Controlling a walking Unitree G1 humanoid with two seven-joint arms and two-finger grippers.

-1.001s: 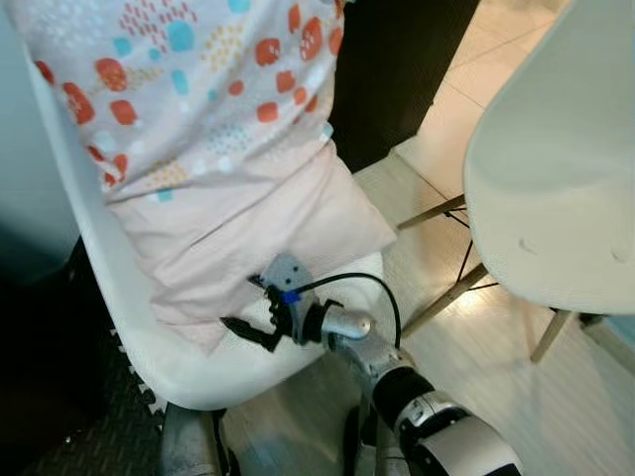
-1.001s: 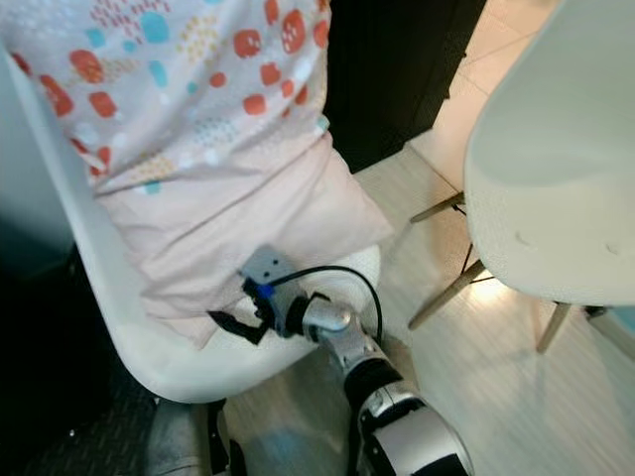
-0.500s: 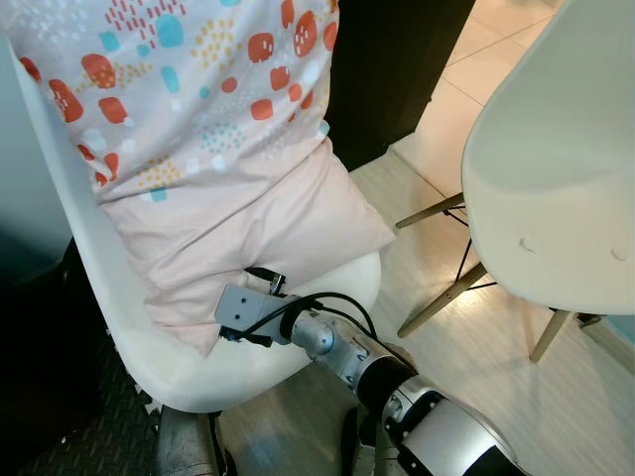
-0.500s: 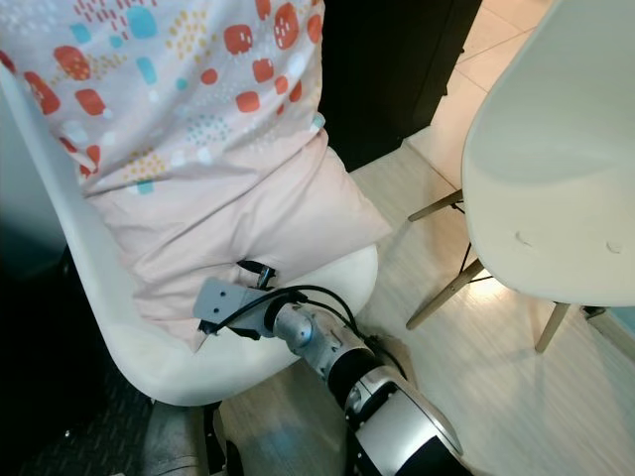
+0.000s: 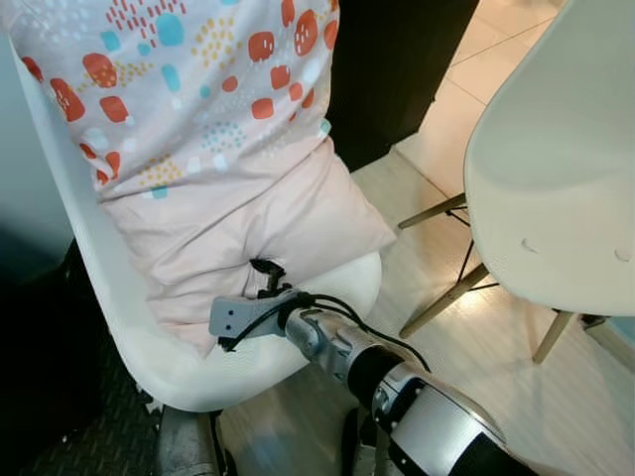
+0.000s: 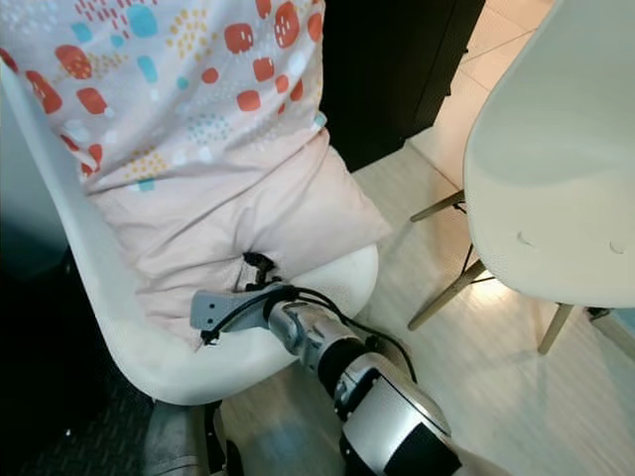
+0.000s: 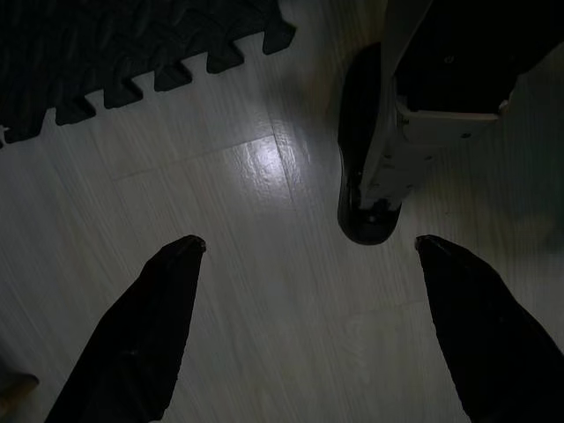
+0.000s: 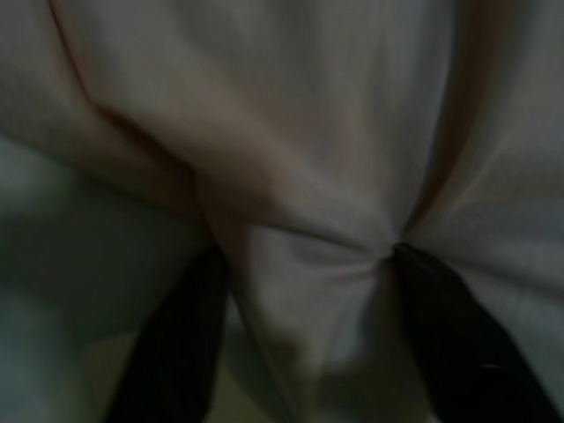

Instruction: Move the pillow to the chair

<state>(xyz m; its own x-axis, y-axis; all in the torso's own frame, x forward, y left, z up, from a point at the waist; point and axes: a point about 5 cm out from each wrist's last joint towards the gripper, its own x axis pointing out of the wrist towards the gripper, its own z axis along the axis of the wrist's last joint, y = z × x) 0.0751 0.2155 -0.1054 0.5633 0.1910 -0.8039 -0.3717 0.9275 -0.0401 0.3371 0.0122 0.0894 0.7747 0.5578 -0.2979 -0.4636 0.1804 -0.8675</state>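
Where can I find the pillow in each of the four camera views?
Left eye view: pillow at upper left, on the white chair.
Right eye view: same place, upper left.
Left wrist view: floor between the left gripper fingers.
Right wrist view: pink fabric bunched between the right gripper fingers.
Shared landmark: white chair.

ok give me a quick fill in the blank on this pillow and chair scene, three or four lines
1. The pillow leans against the back of a ____ chair.
2. The right gripper has pillow fabric bunched between its two ____ fingers.
3. The left gripper hangs over the ____, beside a dark foam mat.
4. The fabric the right gripper touches is plain ____.

Missing words: white; black; floor; pink
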